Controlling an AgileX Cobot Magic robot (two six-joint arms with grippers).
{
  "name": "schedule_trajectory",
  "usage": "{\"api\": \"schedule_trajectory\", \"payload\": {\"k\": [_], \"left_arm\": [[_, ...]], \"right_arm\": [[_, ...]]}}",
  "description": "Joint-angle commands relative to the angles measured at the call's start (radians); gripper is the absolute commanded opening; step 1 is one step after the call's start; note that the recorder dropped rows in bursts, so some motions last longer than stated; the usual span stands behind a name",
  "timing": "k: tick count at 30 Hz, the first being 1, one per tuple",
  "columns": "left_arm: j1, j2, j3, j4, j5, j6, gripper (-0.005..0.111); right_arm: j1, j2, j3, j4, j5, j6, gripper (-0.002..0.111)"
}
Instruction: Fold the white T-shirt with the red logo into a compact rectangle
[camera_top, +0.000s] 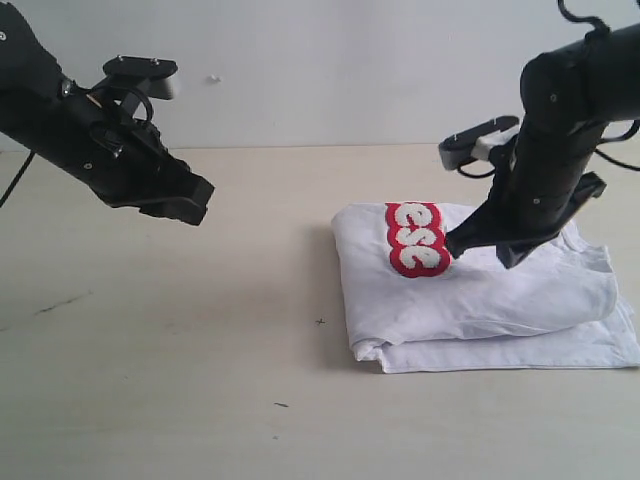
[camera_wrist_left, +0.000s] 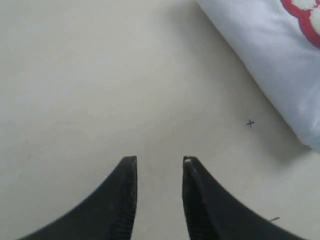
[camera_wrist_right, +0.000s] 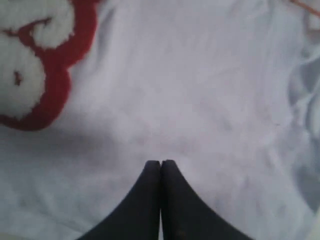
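left arm (camera_top: 80, 130): raised, sloping down toward centre | left gripper (camera_wrist_left: 159, 160): fingers parted | right arm (camera_top: 560, 150): angled steeply down | right gripper (camera_wrist_right: 160, 162): fingers pressed together

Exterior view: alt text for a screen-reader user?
A folded white T-shirt lies on a pale table, red logo partly showing on top. The right end effector is down beside the logo; the left end effector hangs over the table, clear of the shirt.

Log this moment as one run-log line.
white T-shirt folded in layers | red logo partly visible on top | left gripper open over table, off shirt | right gripper shut over shirt beside logo
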Motion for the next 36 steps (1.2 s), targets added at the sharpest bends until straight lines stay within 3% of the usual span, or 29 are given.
{"api": "schedule_trajectory", "payload": {"k": [1, 6, 16, 19, 21, 22, 24, 31, 36], "left_arm": [[0.0, -0.01, 0.0, -0.018, 0.016, 0.005, 0.032], [-0.002, -0.01, 0.0, -0.018, 0.014, 0.01, 0.032], [-0.002, -0.01, 0.0, -0.021, -0.002, 0.022, 0.032], [-0.011, 0.001, 0.0, -0.122, 0.031, 0.146, 0.032], [-0.046, 0.036, 0.0, -0.255, 0.039, 0.317, 0.029], [-0.086, 0.071, 0.0, -0.315, 0.027, 0.427, 0.018], [-0.137, 0.125, 0.0, -0.316, 0.009, 0.46, 0.0], [-0.167, 0.313, 0.0, -0.242, 0.011, 0.371, 0.0], [-0.168, 0.361, 0.0, -0.114, 0.116, 0.259, 0.0]], "right_arm": [[-0.002, 0.052, 0.034, 0.074, -0.069, -0.032, 0.0], [0.011, 0.129, 0.041, 0.215, -0.09, -0.138, 0.0], [0.248, 0.185, 0.032, 0.338, -0.162, -0.184, 0.0], [0.289, 0.193, -0.006, 0.329, -0.079, -0.187, 0.0], [0.289, 0.154, -0.016, 0.329, -0.064, -0.187, 0.0], [0.289, 0.094, -0.001, 0.322, -0.103, -0.187, 0.0], [0.28, -0.001, 0.032, 0.272, -0.202, -0.108, 0.0], [0.152, -0.013, 0.043, 0.208, -0.179, -0.003, 0.0], [0.113, 0.017, 0.043, 0.17, -0.196, -0.003, 0.0]]}}
